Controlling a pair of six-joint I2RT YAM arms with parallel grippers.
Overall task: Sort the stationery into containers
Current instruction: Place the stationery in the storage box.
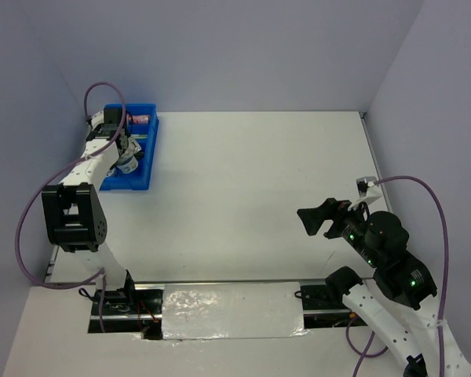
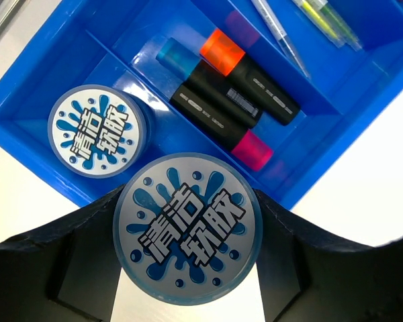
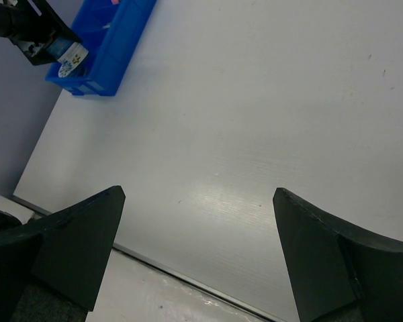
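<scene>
if the left gripper [image 2: 191, 268] lets go where it hangs now, the drop looks risky. its fingers are clamped on the sides of a round blue-grey tub [image 2: 188, 228], printed top facing the wrist camera. in that view the tub straddles the near wall of the blue tray [image 2: 141, 27], partly over bare table. height above the tray: cannot tell.

failure modes as i judge them:
- tub catches the tray wall, tips, rolls out onto the table. cause: release before it is fully over the compartment.
- tub lands on the second tub [image 2: 97, 129] already standing in the end compartment and sits tilted. cause: free floor beside it looks tight.
- overshoot past the divider puts it on the markers [image 2: 228, 100] (blue, orange, pink caps) in the next compartment. the thin pens [image 2: 282, 37] lie one compartment further.
- the tray is light plastic; a finger nudging the wall could shove it.

right gripper [image 3: 199, 193] has its fingers wide apart, holding nothing, over the white table [image 3: 255, 100], well apart from the tray. no collision risk from it.
</scene>
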